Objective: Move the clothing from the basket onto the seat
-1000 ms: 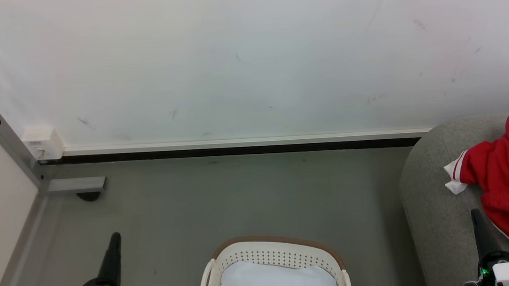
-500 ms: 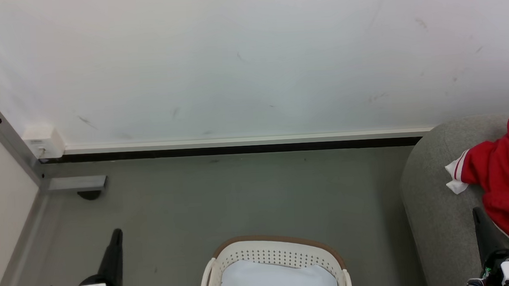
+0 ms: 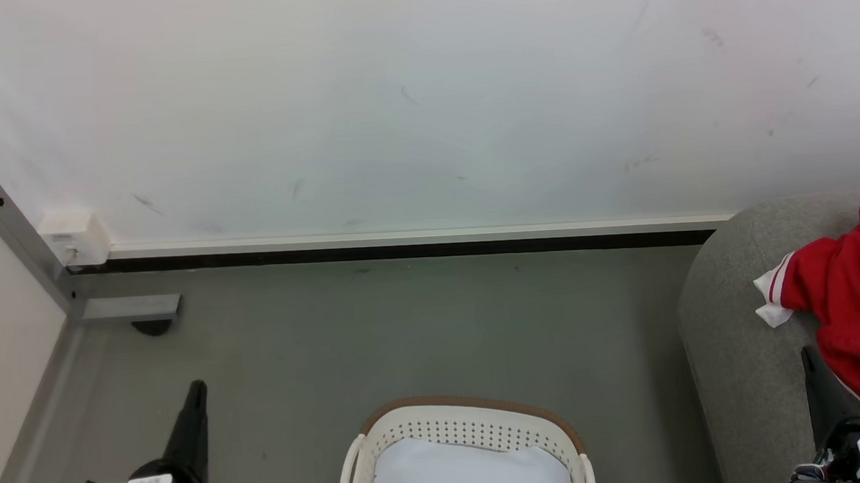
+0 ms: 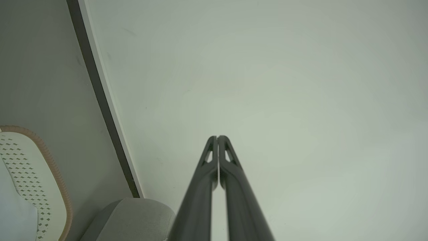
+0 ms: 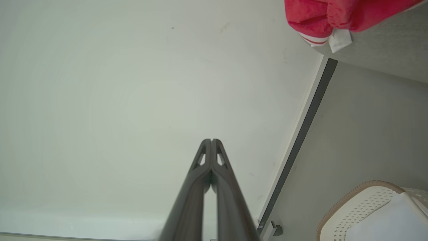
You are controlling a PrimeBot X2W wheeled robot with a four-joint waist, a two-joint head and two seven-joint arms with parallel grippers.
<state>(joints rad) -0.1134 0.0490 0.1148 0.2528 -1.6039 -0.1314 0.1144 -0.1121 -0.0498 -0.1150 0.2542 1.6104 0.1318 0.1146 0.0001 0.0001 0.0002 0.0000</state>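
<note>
Counts, head view: 1 basket (image 3: 472, 405) at 6 o'clock, cut by the bottom edge. 1 pale pad (image 3: 472, 475) lies inside, covering what shows of its floor. 1 seat (image 3: 736, 328) at 4 o'clock; rounded end only, rest off frame. Clothing (image 3: 857, 307): 1 red heap on the seat, white striped cuff pointing to 9. No. of garments in the heap can't be told. 2 grippers: L gripper (image 3: 197, 388) at 7 over the floor (image 3: 405, 331), R gripper (image 3: 807, 350) at 4, just beside the heap's edge. In the wrist views both have fingers pressed tip to tip, empty.

Edges: baseboard (image 3: 415, 238) runs 9 to 3 under the wall (image 3: 423, 102); metal post (image 3: 14, 234) at 9. Open floor from basket rim toward 12, also btw basket and seat.
</note>
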